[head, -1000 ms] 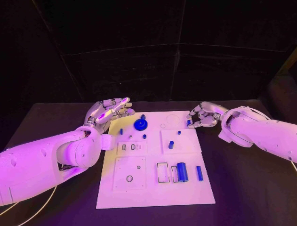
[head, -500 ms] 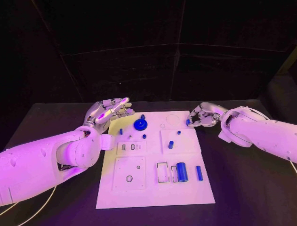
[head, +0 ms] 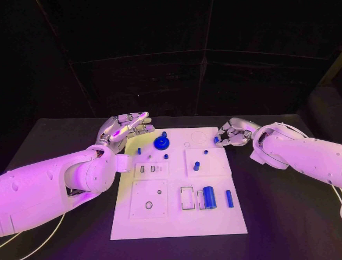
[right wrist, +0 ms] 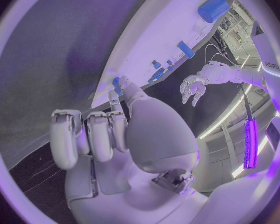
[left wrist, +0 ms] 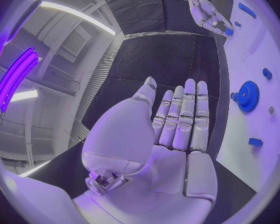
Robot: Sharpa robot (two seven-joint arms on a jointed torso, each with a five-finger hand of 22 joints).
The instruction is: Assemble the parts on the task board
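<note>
Right hand [head: 234,133] at board's [head: 179,222] far right edge pinching small blue part [head: 216,140]; left hand [head: 126,128] wide, empty, above bare worktop [head: 53,141] off far left corner.

The task board [head: 179,216] is white and lies on a black table [head: 296,216], the small parts like the toothed wheel [head: 162,143] are blue, and both hands are silver.

The left hand [head: 126,128] hangs flat with fingers straight and empty, while the right hand [head: 232,134] curls its fingers in, thumb and fingertip pinched together.
</note>
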